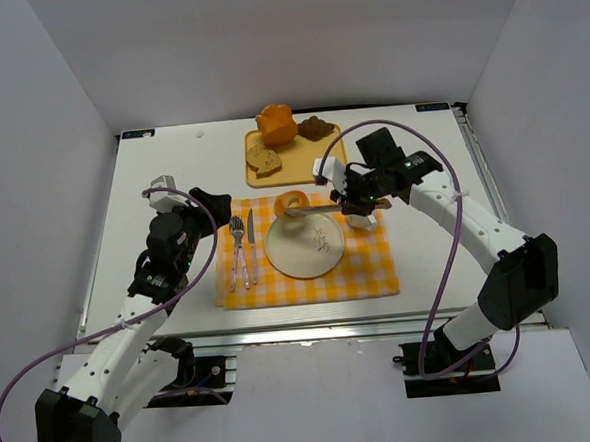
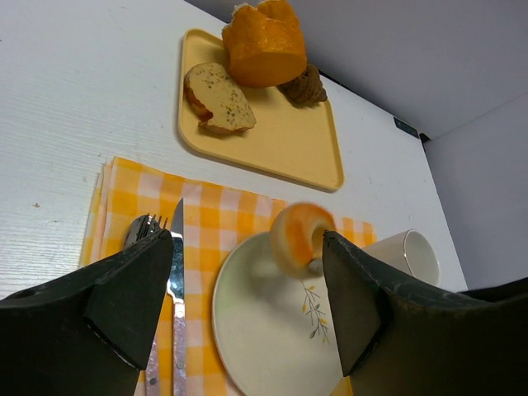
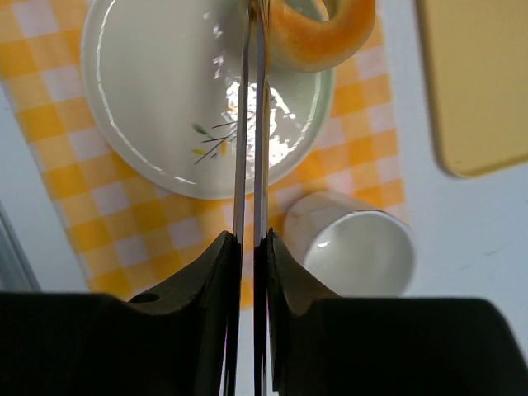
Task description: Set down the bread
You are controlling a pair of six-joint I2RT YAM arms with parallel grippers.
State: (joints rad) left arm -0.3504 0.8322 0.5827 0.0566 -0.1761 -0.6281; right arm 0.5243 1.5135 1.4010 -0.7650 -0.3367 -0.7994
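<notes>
step: placing, and close to its end as i judge it; the bread [image 1: 292, 202] hangs in thin metal tongs [image 1: 319, 208] over the plate [image 1: 302, 256].
bread: on edge at about 11 o'clock of the plate, above the rim there; whether it touches the china i cannot tell.
right gripper [image 3: 252, 243]: fingers narrow, pressed on the two tong blades, which run side by side toward 12 o'clock in the wrist view and pinch the ring's wall at their tips.
bread against fingers: well out ahead of them, at the far end of the blades, not touching the fingers (the tongs do all the holding).
left gripper [image 2: 247, 305]: fingers wide, holding nothing, over the checked cloth [image 1: 368, 272] at 9 o'clock of the plate, near the fork [image 1: 237, 247] and knife [image 1: 250, 239].
next move: probably bring the ring inward toward 5 o'clock and down, then ease the fingers so the blades spring apart; drawing back means minding the cup [image 3: 363, 252], just beside the plate at about 3 o'clock.
risk: released this near the rim, the ring could roll off toward the tray [image 1: 306, 160] at 12 o'clock.
</notes>
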